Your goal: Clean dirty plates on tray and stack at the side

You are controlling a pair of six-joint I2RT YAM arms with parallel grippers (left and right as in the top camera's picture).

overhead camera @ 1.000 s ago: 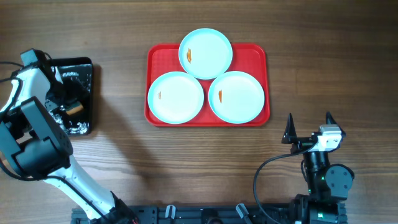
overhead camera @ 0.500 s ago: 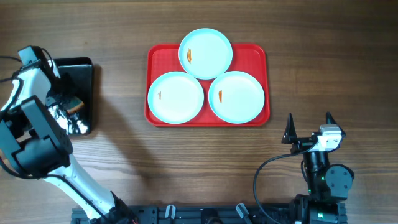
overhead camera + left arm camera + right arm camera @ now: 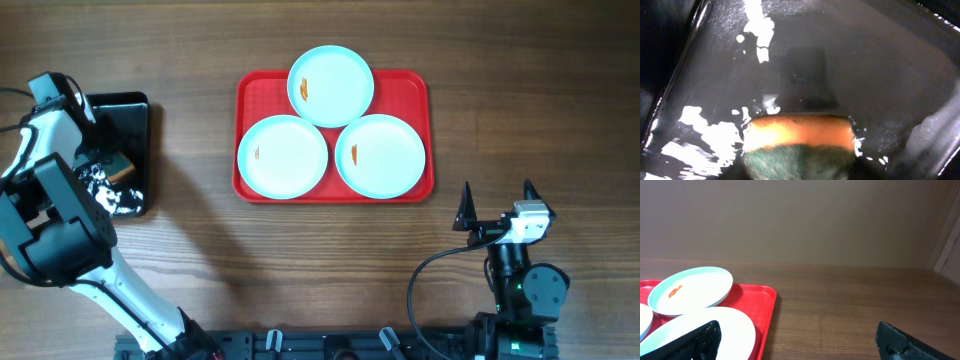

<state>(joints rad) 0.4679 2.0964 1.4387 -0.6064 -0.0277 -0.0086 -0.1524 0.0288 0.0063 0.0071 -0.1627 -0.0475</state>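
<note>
1. The three dirty plates (image 3: 283,156) all lie on the red tray (image 3: 249,92). One lies across its far rim and two sit side by side nearer the robot. Each shows an orange smear, and none is stacked on the bare wooden tabletop (image 3: 520,90).
2. An orange-and-green sponge (image 3: 797,142) sits in the wet black tray (image 3: 125,112), well left of the red tray.
3. The left gripper (image 3: 103,175) is down at the sponge. The wrist view is blurred, so I cannot tell whether its jaws have closed on it.
4. The right gripper (image 3: 497,190) is spread wide and empty, parked near the front edge.
5. Judgement: the step in hand is fetching the sponge. The next move calls for a firm pinch, a lift clear of the black rim, then travel right to the nearest smear.
</note>
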